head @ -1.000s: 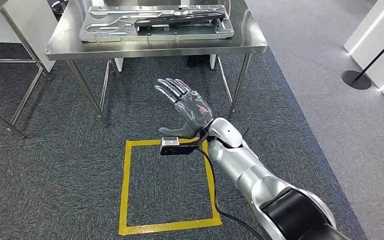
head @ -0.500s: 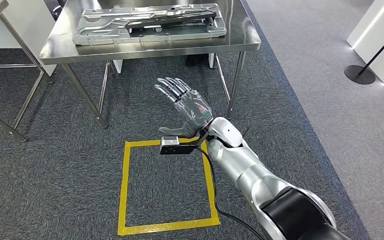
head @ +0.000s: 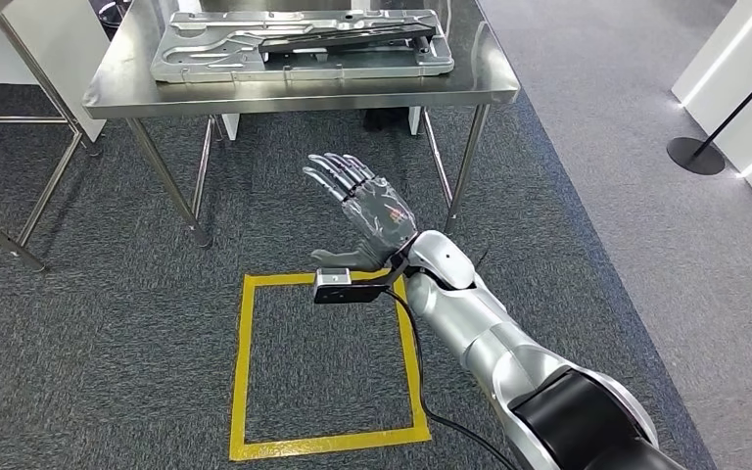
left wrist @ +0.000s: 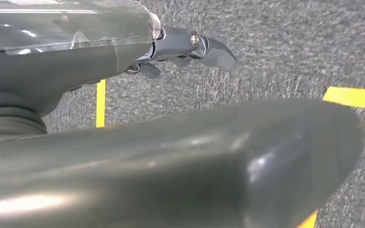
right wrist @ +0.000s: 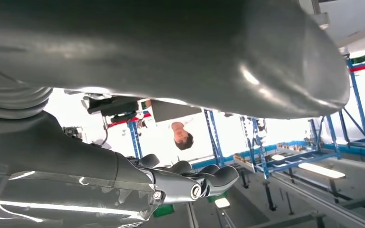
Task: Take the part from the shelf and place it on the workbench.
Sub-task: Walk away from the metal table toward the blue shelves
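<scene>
The right hand (head: pixel 367 211) is held up empty with fingers spread above a yellow floor square (head: pixel 245 392), while the metal part (head: pixel 299 44) lies flat on the far steel workbench (head: pixel 294 96); the left hand's (left wrist: pixel 123 156) grip cannot be told.

part (head: pixel 299 44) wholly in view near top edge; left hand (left wrist: pixel 123 156) blurred, fingers mostly hidden

Right arm (head: pixel 480 328): silver segmented shell, black band near shoulder. Right hand (head: pixel 377 211): grey, clear palm cover, dark fingers (head: pixel 338 171). Wrist camera (head: pixel 338 286) silver, black cable (head: pixel 416 372) trailing.
</scene>
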### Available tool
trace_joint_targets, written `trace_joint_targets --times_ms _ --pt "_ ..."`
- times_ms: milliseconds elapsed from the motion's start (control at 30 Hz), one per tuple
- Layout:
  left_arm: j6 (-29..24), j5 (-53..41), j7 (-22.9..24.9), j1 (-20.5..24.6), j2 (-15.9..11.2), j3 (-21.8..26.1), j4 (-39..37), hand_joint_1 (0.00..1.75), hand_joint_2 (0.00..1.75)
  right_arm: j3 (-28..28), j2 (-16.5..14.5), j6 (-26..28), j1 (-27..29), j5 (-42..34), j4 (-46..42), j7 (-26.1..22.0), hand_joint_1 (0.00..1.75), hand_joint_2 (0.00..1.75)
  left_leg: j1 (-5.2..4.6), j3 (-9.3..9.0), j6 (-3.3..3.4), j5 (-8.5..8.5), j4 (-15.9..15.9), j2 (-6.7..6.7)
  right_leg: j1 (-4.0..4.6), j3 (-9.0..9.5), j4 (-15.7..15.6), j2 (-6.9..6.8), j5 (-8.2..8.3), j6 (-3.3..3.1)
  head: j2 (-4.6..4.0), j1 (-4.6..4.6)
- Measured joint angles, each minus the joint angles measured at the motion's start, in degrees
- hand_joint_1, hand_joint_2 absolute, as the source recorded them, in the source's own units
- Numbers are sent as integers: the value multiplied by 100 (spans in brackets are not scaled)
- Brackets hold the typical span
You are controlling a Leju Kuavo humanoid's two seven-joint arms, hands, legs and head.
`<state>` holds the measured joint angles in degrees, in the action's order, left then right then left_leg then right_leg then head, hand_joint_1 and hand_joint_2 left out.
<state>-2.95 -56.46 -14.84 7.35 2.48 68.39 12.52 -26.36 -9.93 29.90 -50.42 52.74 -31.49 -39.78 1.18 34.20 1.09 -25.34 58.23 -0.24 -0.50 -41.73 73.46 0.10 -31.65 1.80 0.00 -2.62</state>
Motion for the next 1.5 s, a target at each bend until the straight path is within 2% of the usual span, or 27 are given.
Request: trace_joint_targets --times_ms 67,100,133,200,300,333,400,433,467,500,533,600,667,767,800,867,933,967,1000,1033,1100,1167,1267,1333,1433,1467,1500 --pt "0 0 1 3 4 0 0 0 0 0 1 1 -14 0 0 0 0 44 1 -14 -12 -5 -1 -6 0 357 -766 -1 401 -44 0 0" --pt "0 0 0 6 9 0 0 0 0 0 1 2 -28 0 -1 0 0 87 -6 -15 -32 -9 0 -8 16 539 -1149 -1 545 -75 0 0" --pt "0 0 0 7 11 0 0 0 0 0 0 2 -40 0 -1 0 0 87 -10 -13 -58 -9 -2 -9 34 660 -1413 -1 626 -104 0 -1" --pt "0 1 0 6 13 0 0 0 0 0 2 2 -50 0 -1 0 0 175 -12 -6 -128 -4 -17 -10 71 712 -1553 4 640 -152 0 -2" --pt "0 2 0 8 6 0 0 0 0 1 -1 2 -58 0 -4 0 0 175 -5 28 -219 -97 77 -3 37 749 -1641 1 689 -257 0 -2" --pt "0 2 -1 9 4 0 0 0 0 1 -5 1 -61 0 -5 0 0 175 -5 121 -238 -232 295 -1 25 768 -1673 -5 704 -290 0 -2" --pt "0 1 -1 3 4 0 0 0 0 1 -9 -1 -53 0 -4 0 0 175 2 464 -267 -601 1043 0 39 776 -1684 -12 706 -327 0 -2" --pt "0 1 -1 -2 4 0 0 0 0 0 -10 -2 -40 0 -3 0 0 175 2 638 -280 -731 1402 0 49 775 -1679 -11 703 -332 0 -2" --pt "0 0 -1 -7 3 0 0 0 0 0 -10 -2 -26 0 -2 0 0 175 2 738 -287 -759 1598 1 56 774 -1672 -11 698 -335 0 -2" --pt "0 0 -1 -10 1 0 0 0 0 0 -10 -2 -17 0 -1 0 0 131 2 726 -289 -671 1561 2 60 774 -1659 -8 691 -333 0 -2" --pt "0 0 -1 -9 -2 0 0 0 0 0 -10 -2 -14 0 -1 0 0 87 3 599 -285 -488 1292 3 60 776 -1641 -5 679 -327 0 -2" --pt "0 0 -1 -1 -7 0 0 0 0 0 -10 -2 -20 0 -1 0 0 0 -2 208 -257 -135 488 8 70 771 -1584 3 640 -292 0 -2" --pt "-1 0 1 4 -8 0 0 0 0 0 -9 -1 -26 1 -1 0 0 0 -20 10 -196 -33 73 2 89 748 -1540 11 617 -242 0 -2" --pt "-1 0 0 0 -4 0 0 0 0 0 -9 0 -33 1 -1 0 0 0 -24 9 -89 -19 34 -8 85 732 -1522 14 607 -157 0 -1" --pt "0 0 0 1 -2 0 0 0 0 1 -8 1 -41 1 -2 0 0 0 -15 4 -54 -3 16 -7 79 700 -1446 13 545 -122 0 -1" --pt "0 0 -1 7 1 0 0 0 0 2 -8 2 -50 0 -2 0 0 0 0 2 -8 19 -11 1 55 472 -944 12 247 -55 0 0" --pt "0 0 -1 6 -1 0 0 0 0 2 -5 2 -28 0 0 0 0 0 -2 15 8 23 -12 4 28 90 -151 9 -93 -9 0 0" --pt "0 0 -1 3 -1 0 0 0 0 2 -3 1 -11 0 1 0 0 0 -3 18 10 23 -11 3 18 -35 100 8 -150 2 0 0" --pt "0 0 0 1 -1 0 0 0 0 2 -1 1 2 0 2 0 0 0 -4 17 11 24 -10 2 14 -51 123 7 -92 1 0 0" --pt "0 0 0 1 0 0 0 0 0 2 0 2 4 0 1 0 0 0 -4 12 9 23 -9 -2 13 55 -103 7 68 -12 0 0" --pt "0 0 0 4 8 0 0 0 0 2 1 2 -18 0 0 0 0 0 -10 2 -6 19 -9 -8 31 472 -950 7 456 -75 0 0" --pt "-1 1 -1 7 17 0 0 0 0 2 0 2 -46 0 -1 0 0 0 -19 8 -53 21 -10 -10 70 732 -1509 5 632 -141 0 -1" --pt "-2 2 1 5 16 0 0 0 0 2 2 1 -55 0 -2 0 0 0 -12 7 -153 30 -40 -8 83 760 -1618 2 662 -219 0 -1" --pt "-2 2 0 8 11 0 0 0 0 2 -4 1 -66 0 -5 0 0 0 -12 73 -205 -104 132 -4 50 804 -1702 -8 707 -289 0 -1" --pt "-2 1 1 0 9 0 0 0 0 1 -11 -2 -53 0 -5 0 0 0 -4 534 -258 -607 1145 -2 52 825 -1737 -19 721 -336 0 -2" --pt "-3 0 1 -5 8 0 0 0 0 1 -11 -2 -38 0 -3 0 0 0 -1 676 -273 -695 1438 -1 59 822 -1730 -18 719 -338 0 -2" --pt "-3 0 2 -9 6 0 0 0 0 0 -10 -2 -25 0 -2 0 0 0 0 727 -283 -674 1535 0 62 819 -1720 -17 715 -337 0 -2"
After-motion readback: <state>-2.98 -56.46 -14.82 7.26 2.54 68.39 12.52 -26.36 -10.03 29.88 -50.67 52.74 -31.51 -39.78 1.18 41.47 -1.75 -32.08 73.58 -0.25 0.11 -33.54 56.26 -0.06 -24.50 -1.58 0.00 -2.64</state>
